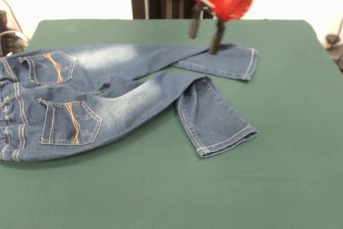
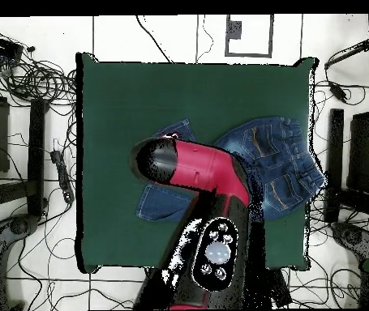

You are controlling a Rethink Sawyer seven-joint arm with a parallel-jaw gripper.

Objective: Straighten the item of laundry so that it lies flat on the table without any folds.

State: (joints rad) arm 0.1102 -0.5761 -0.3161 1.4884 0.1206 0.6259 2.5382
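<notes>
Nearest in the front view, bare green table (image 1: 225,191). Then the jeans (image 1: 107,95), back pockets up, waistband out at the picture's left edge, well away from the fingers. Not flat: nearer leg (image 1: 214,116) bent at the knee, its cuff turned toward the camera, below and nearer than the fingertips. Farther leg (image 1: 220,60) stretched across the cloth, cuff end lying beyond the fingers, on the camera's right of them.

About over the nearer leg's bend, gripper (image 1: 206,37) hanging from a red wrist, pointing almost straight down, slightly tilted. Two dark fingers (image 1: 216,38) spread apart, nothing between them; the right-hand tip's contact with the denim hard to judge.

Overhead, red and black arm (image 2: 195,174) reaching out from the base across the jeans (image 2: 276,158), covering much of both legs and hiding the fingers.
</notes>
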